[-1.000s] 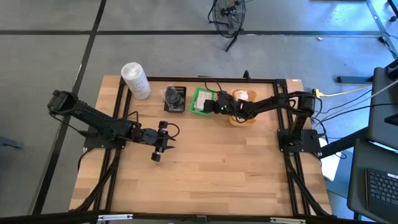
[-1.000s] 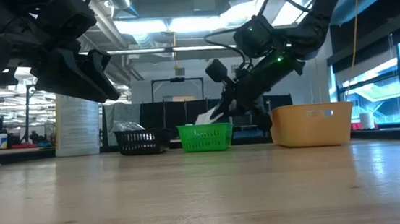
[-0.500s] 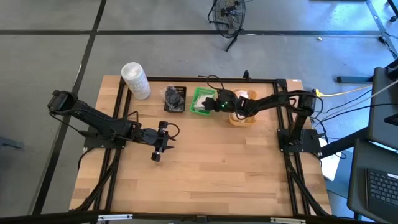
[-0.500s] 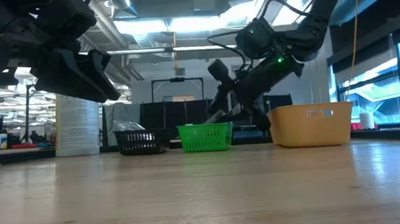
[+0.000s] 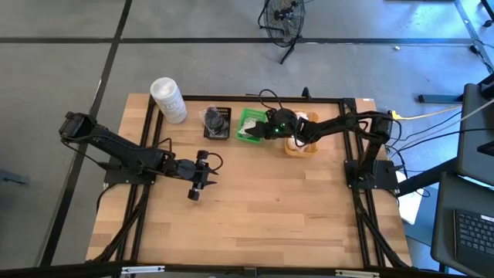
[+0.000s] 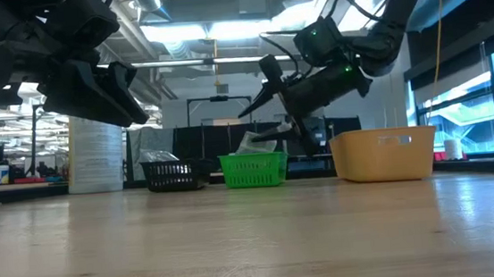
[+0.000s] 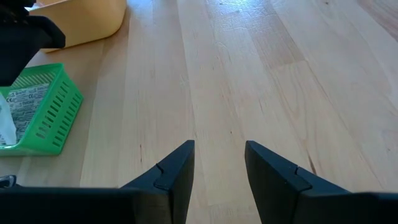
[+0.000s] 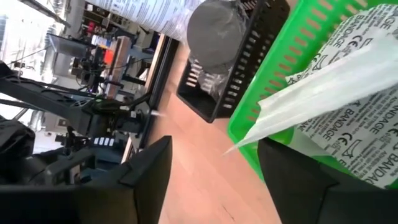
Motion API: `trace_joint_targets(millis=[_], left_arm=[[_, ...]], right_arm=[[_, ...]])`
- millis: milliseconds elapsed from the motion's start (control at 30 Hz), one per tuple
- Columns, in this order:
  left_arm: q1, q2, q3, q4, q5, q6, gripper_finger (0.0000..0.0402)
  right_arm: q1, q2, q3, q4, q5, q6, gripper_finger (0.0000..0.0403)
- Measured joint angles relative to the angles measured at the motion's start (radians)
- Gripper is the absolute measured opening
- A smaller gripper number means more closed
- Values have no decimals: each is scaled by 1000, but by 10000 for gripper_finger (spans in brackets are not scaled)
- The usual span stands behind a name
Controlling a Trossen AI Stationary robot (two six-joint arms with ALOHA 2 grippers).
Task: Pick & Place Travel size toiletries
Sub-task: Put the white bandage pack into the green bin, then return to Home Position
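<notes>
My right gripper (image 8: 214,186) hangs open just above the green tray (image 5: 248,123) at the table's far side. A white printed sachet (image 8: 323,87) lies in that tray, one corner poking out over the rim between my fingers without touching them. More printed sachets lie under it. A black round pad (image 8: 217,28) and clear-wrapped bundles sit in the black tray (image 5: 218,122) to the left. My left gripper (image 7: 219,171) hovers open over bare wood left of the table's middle, with nothing between its fingers.
An orange tray (image 6: 385,153) stands right of the green one, partly under my right arm. A tall white tub (image 5: 168,99) stands at the far left corner. The near half of the wooden table (image 5: 262,216) is bare wood.
My right gripper has opened and let go of the white sachet. The sachet has dropped into the green tray and rests there with a corner over the rim. The fingers have tipped up a little.
</notes>
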Motion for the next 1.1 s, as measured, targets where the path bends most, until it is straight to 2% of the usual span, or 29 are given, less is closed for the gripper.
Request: trace_joint_targets(millis=[133,400,800,967,1100], left_arm=[[0,0,0,0,0,-3,139],[0,0,0,2,0,-3,139],[0,0,0,81,0,-2,139],[0,-20,16,71,35,-13,139],[0,-84,42,67,77,-26,138]], right_arm=[[-10,0,0,2,-26,-3,216],[-30,-1,0,3,-154,-23,167],[-32,-77,0,-4,-168,-87,109],[-24,-145,0,-4,-233,-173,84],[10,-205,0,-25,-304,-292,56]])
